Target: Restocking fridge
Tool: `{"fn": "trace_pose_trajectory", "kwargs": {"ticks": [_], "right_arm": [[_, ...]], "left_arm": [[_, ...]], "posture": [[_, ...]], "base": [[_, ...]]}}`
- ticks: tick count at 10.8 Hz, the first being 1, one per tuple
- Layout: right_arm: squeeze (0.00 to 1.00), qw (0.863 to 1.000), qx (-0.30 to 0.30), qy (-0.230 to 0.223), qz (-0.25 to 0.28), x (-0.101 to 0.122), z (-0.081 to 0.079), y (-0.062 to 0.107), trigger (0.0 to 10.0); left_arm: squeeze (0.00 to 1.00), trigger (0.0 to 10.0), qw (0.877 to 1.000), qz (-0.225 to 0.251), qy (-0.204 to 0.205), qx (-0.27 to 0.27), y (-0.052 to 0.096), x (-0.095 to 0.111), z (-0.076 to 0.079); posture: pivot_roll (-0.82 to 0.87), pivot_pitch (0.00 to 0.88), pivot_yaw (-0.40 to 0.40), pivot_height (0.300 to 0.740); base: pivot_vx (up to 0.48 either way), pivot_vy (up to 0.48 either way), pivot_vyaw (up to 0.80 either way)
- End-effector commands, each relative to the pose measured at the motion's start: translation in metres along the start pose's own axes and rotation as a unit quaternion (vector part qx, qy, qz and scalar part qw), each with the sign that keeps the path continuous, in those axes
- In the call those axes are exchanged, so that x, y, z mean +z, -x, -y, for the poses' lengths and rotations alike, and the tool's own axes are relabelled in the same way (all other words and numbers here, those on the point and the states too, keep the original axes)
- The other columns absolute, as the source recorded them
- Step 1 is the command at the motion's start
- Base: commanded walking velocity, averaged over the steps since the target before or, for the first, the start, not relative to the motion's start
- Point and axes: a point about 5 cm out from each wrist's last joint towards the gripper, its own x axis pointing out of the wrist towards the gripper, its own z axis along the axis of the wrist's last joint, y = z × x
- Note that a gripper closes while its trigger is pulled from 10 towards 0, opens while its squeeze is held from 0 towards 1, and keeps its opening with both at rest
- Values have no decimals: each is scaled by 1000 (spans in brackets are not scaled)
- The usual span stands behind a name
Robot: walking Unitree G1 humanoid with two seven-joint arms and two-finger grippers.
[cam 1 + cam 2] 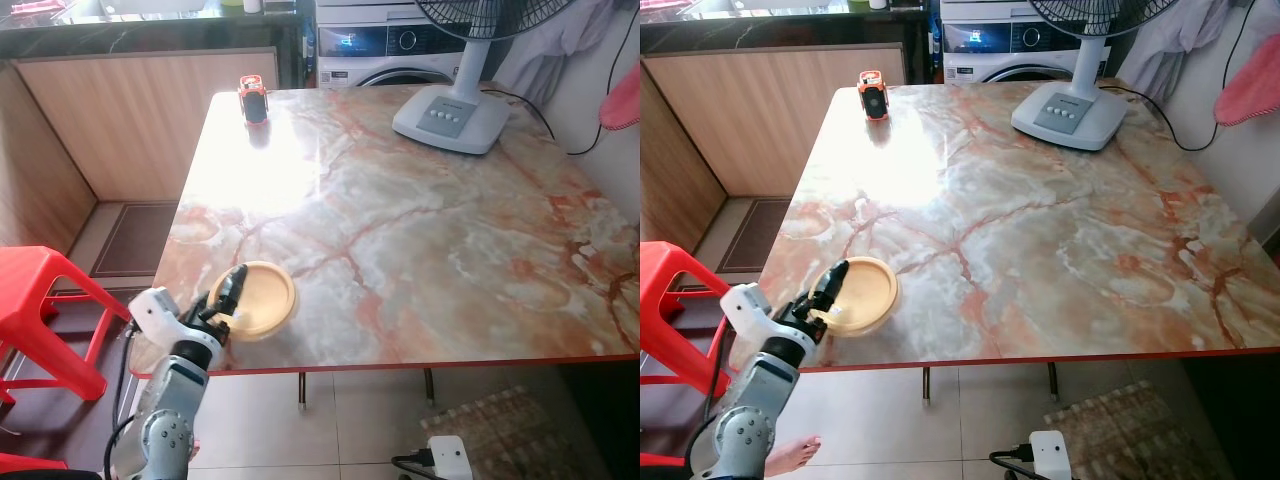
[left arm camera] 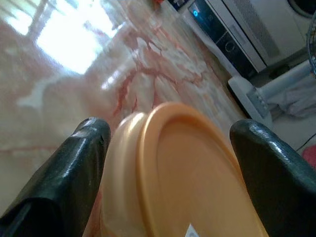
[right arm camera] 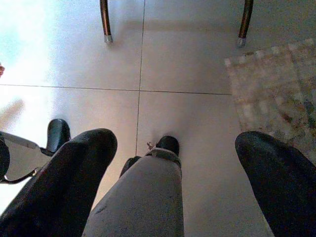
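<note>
At the near left corner of the marble-patterned table (image 1: 420,240), the robot's left gripper (image 1: 228,297) straddles a round, shallow orange plastic container (image 1: 256,298), fingers spread wide, not yet closed; the right gripper (image 3: 173,163) hangs open over floor tiles

The marble-patterned surface (image 1: 420,240) is bare across its middle and right side, giving open passage. Obstacles relative to it: a white pedestal fan base (image 1: 450,117) at the far right corner, a small orange-and-black device (image 1: 253,98) at the far left corner, a round yellow plastic lidded container (image 1: 262,298) at the near left edge. A red plastic stool (image 1: 40,310) stands on the floor left of the surface.
</note>
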Motion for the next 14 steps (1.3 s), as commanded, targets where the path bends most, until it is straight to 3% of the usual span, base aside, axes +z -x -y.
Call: {"fn": "trace_pose_trajectory", "kwargs": {"ticks": [1,5,6,7,14], "right_arm": [[0,1000,4,4,-3,-1,-1,0,10000],[0,1000,5,8,-3,-1,-1,0,10000],[0,1000,4,8,-3,-1,-1,0,10000],[0,1000,4,10,-4,-1,-1,0,10000],[0,1000,5,22,-6,0,0,0,10000]], "left_arm": [[0,10000,1000,-17,-4,0,3,-7,-1],[0,10000,1000,-25,0,7,1,-15,-3],[0,9529,1000,-24,2,13,-1,-15,-4],[0,0,999,-34,-23,34,-3,-17,-10],[0,0,999,-16,-26,43,-6,-15,-14]], "posture": [[21,62,8,740],[22,61,6,740],[22,61,6,740],[17,60,6,740],[14,54,6,740]], "base": [[0,0,0],[0,0,0],[0,0,0],[0,0,0],[0,0,0]]}}
